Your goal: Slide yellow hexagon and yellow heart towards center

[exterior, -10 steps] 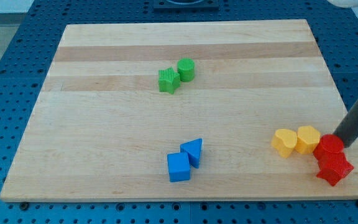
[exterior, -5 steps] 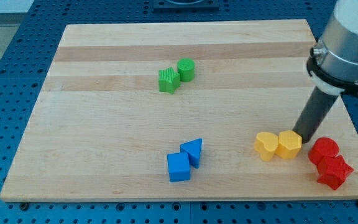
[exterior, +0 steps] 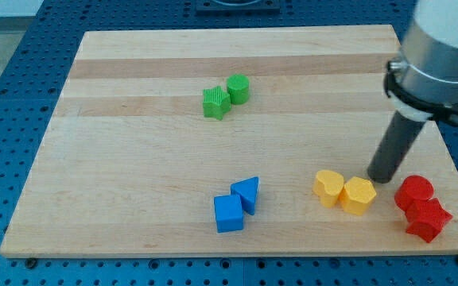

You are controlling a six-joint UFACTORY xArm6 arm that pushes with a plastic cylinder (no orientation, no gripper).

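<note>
The yellow heart (exterior: 328,187) and the yellow hexagon (exterior: 359,195) lie side by side, touching, near the view's bottom right of the wooden board (exterior: 133,159). The heart is on the left, the hexagon on the right. My tip (exterior: 379,179) stands just up and to the right of the hexagon, at or very near its upper right edge. The dark rod rises from it to the arm's grey body at the view's top right.
A red cylinder (exterior: 414,193) and a red star (exterior: 428,218) sit close together at the bottom right, right of the hexagon. A blue cube (exterior: 228,213) and a blue triangle (exterior: 246,192) lie at bottom centre. A green star (exterior: 215,102) and a green cylinder (exterior: 238,88) lie at upper centre.
The yellow heart and hexagon have slid to the view's left, away from the red blocks. My tip came in from the right edge and followed them leftward. The red blocks stayed.
</note>
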